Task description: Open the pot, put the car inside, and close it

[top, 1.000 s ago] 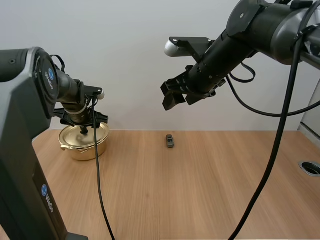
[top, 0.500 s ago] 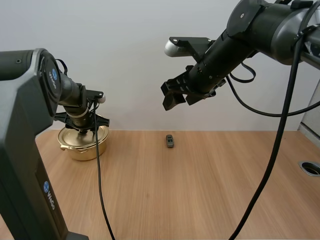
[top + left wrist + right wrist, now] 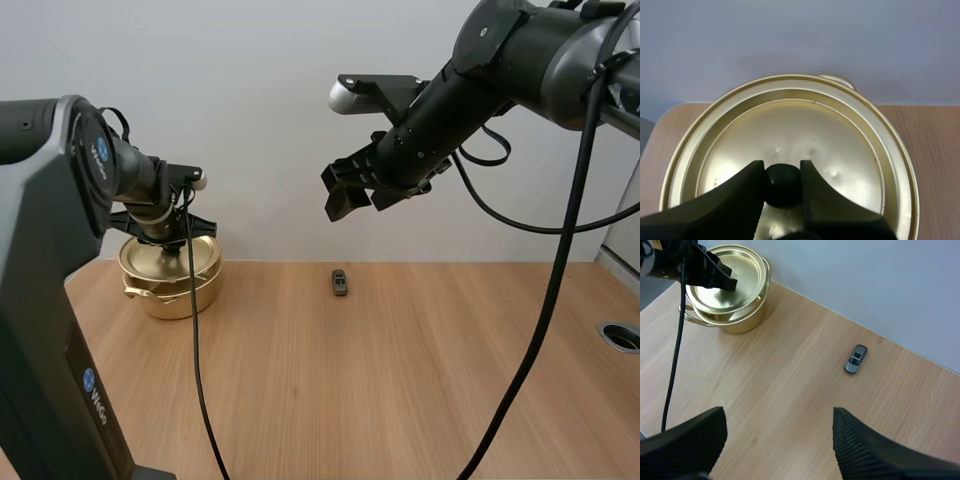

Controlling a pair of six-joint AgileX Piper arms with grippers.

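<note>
Pot (image 3: 178, 296) far left on tabletop (image 3: 420, 380); lid (image 3: 730, 275) gripped by left pincer (image 3: 782, 175); car (image 3: 340, 282) lies free.
Pot is round and brass-coloured with loop side handles. The shiny, concentrically ringed lid sits tilted and askew over the rim. Left pincer is clamped on the lid's round black knob (image 3: 782, 187). The small grey car rests on the wood-grain tabletop at far centre, well apart from the pot. Right pincer (image 3: 352, 195) hangs high above the car, ribbed jaws wide apart, holding nothing.

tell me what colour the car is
The car is grey, clearest in the right wrist view.
</note>
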